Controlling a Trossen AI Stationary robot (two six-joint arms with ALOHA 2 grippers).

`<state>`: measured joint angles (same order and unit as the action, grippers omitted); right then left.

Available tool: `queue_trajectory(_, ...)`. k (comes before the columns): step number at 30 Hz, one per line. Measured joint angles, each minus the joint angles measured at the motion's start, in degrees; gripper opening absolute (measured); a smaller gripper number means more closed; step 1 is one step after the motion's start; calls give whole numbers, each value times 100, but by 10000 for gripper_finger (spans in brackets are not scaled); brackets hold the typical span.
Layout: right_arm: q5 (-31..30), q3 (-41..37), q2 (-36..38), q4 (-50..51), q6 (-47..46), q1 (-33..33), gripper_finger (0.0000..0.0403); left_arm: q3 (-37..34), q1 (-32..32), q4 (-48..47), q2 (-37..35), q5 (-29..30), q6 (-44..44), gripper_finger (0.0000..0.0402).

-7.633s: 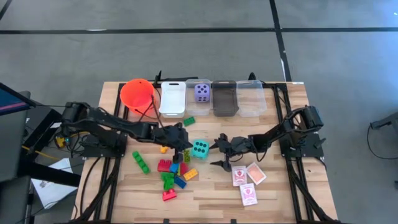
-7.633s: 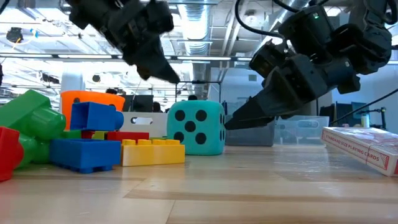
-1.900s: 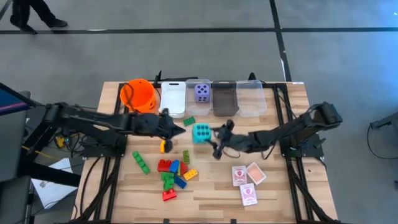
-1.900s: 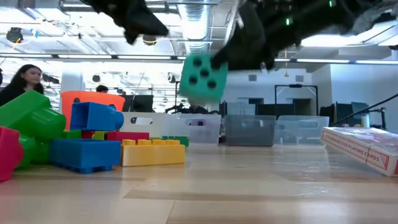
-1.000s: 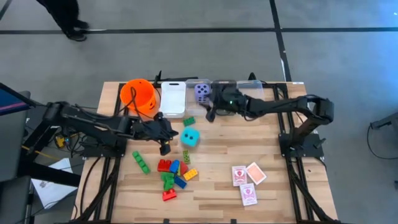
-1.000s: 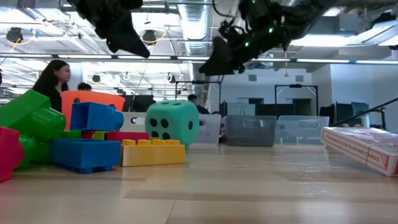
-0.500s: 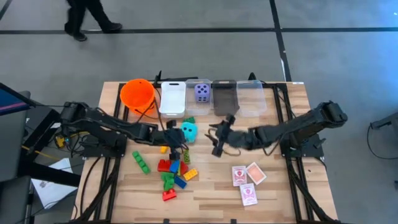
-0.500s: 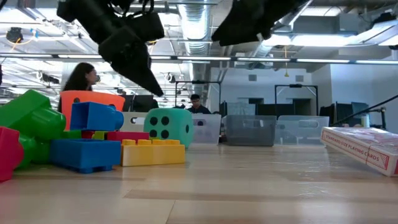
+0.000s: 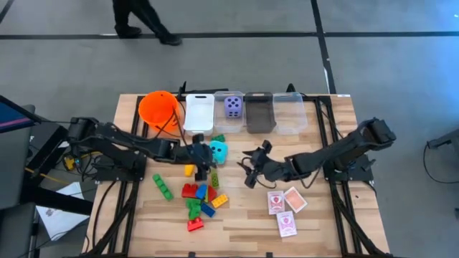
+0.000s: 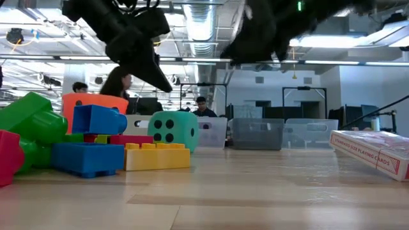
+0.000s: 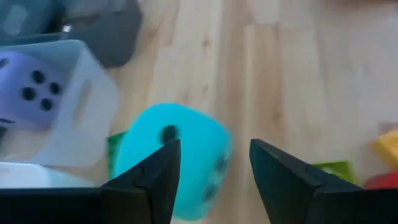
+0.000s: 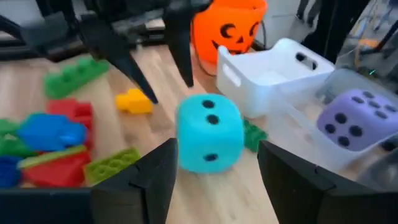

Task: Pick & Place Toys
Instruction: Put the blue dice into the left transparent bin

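Since the earlier frames the teal dotted foam die point(image 9: 218, 150) has left the right arm's hold and now rests on the wooden table point(image 9: 323, 215), between the row of bins and the brick pile; the left gripper point(image 9: 203, 162) has come over beside it, and a person point(image 9: 143, 18) has walked further along the floor behind the table.

Left to right: the table carries, along its far edge, an orange plastic pumpkin bucket point(image 9: 158, 109), a white rectangular bin point(image 9: 199, 113), a clear bin point(image 9: 232, 118) with the purple dotted die point(image 9: 232, 106) inside, a dark grey bin point(image 9: 259, 112) and another clear bin point(image 9: 289, 112).

The left gripper stands just next to the teal die, its two dark fingers point(image 11: 149, 180) apart with the die seen beyond the gap – nothing is clamped. The right gripper point(image 9: 251, 168) hovers to the right of the die, well clear of it, fingers also apart and empty.

Near the front lies the pile of red, blue, green and yellow plastic bricks point(image 9: 200, 202), with one green brick point(image 9: 163, 187) apart on the left. Three red-and-white playing card packs point(image 9: 286, 210) lie at the front right.

A small green brick point(image 9: 218, 139) lies just behind the die – close to the white bin.
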<state>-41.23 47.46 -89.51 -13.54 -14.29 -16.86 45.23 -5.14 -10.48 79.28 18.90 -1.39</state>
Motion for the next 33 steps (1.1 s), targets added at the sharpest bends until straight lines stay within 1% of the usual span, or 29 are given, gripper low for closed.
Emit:
queue_trajectory(2, 209, 1, -318, -812, 294, 118, 219, 2, 135, -176, -48, 19, -91, 184)
queue_trajectory(3, 311, -10, -491, -1061, 419, 191, 219, -2, 220, -247, -54, 21, -105, 177)
queue_trajectory(5, 709, -32, -876, -1598, 663, 322, 219, 0, 347, -418, -39, 21, -174, 153)
queue_trajectory(7, 1119, -15, -1292, -2375, 868, 468, 219, -2, 459, -630, -37, 9, -433, 119)
queue_trajectory(10, 1407, -15, -1728, -3339, 1156, 672, 219, -2, 577, -762, -39, -15, -746, 54)
queue_trajectory(11, 1436, -17, -1837, -3561, 1230, 739, 219, -2, 605, -763, -39, -19, -776, 31)
queue_trajectory(12, 1439, -19, -1913, -3669, 1278, 803, 219, -2, 631, -741, -37, -18, -782, 16)
queue_trajectory(13, 1440, -19, -1966, -3711, 1284, 870, 219, -2, 665, -736, -39, -18, -788, 10)
queue_trajectory(16, 1515, -18, -2040, -3685, 1256, 1043, 219, -2, 757, -767, -39, -18, -890, 8)
queue_trajectory(21, 2096, -17, -2046, -3549, 1174, 1348, 218, -2, 877, -701, -39, -19, -885, 3)
queue_trajectory(24, 2401, -19, -2046, -3467, 884, 1560, 218, -2, 933, -535, -39, -317, -872, 1)
queue_trajectory(26, 2773, -17, -2044, -3406, 787, 1706, 218, -2, 937, -369, -39, -547, -869, 1)
queue_trajectory(28, 3163, -19, -2044, -3309, 676, 1834, 220, -2, 922, -237, -39, -658, -867, 1)
queue_trajectory(30, 3488, -19, -2044, -3264, 545, 1939, 224, -2, 908, -146, -39, -691, -867, 1)
queue_trajectory(33, 3799, -19, -2044, -3190, 390, 2009, 239, -2, 895, -125, -39, -693, -863, 1)
